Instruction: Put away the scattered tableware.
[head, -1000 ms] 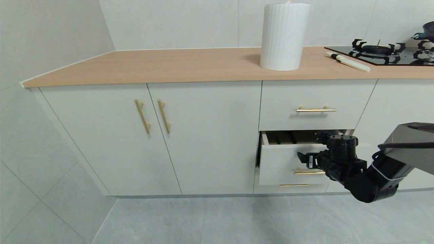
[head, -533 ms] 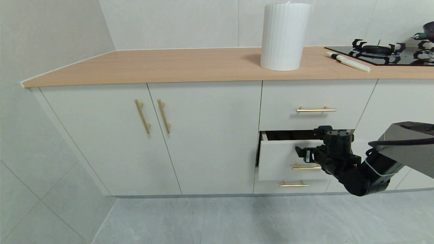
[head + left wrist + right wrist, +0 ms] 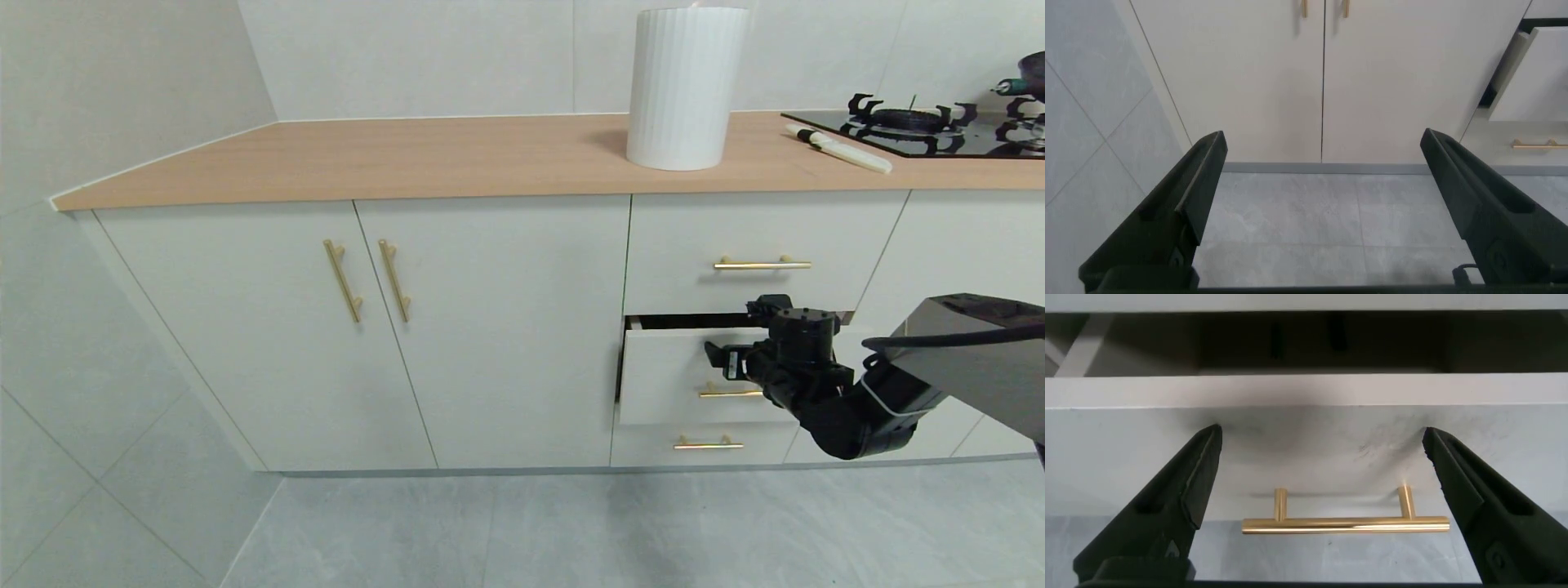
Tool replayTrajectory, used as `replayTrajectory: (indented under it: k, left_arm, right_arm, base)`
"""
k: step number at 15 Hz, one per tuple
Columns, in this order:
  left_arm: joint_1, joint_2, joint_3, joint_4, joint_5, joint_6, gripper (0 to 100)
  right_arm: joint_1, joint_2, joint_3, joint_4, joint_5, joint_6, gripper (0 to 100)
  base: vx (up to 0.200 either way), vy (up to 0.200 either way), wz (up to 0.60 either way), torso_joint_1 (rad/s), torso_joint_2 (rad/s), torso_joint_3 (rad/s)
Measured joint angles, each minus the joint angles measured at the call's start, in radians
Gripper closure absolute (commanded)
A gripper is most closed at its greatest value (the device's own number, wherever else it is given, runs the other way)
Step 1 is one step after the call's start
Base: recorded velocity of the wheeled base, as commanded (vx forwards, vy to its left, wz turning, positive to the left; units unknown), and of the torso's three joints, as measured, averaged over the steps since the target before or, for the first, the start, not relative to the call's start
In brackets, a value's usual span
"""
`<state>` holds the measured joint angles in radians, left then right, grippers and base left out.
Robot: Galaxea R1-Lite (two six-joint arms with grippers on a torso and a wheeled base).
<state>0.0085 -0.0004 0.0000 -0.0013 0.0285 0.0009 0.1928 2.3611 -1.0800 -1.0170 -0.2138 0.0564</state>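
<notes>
Drawer (image 3: 665, 376) nearer shut, right gripper (image 3: 1321, 441) spread empty before it, left gripper (image 3: 1323, 143) likewise, wooden countertop (image 3: 408, 155), tiled floor (image 3: 490, 531).

A kitchen: gas hob (image 3: 914, 124), wooden counter (image 3: 408, 155), white cabinets (image 3: 490, 327).

Matt white drawer (image 3: 663, 376) w/ glossy brass-look handle (image 3: 1346, 525), wood-look countertop (image 3: 408, 159).

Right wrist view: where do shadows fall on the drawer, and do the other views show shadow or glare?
Right wrist view: soft shadow on the drawer front above the gold handle; the inside is dark. Head view: the white container shades the countertop on its left; the hob shines. Left wrist view: even light on the floor.
</notes>
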Motion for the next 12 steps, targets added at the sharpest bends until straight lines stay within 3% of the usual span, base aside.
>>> replayTrajectory:
  k: [12]
  left_arm:
    - [0.0,0.0,0.0,0.0,0.0,0.0,0]
  right_arm:
    - [-0.019,0.106,-0.088,-0.066,-0.019,0.005,0]
  base:
    - [0.0,0.0,0.0,0.0,0.0,0.0]
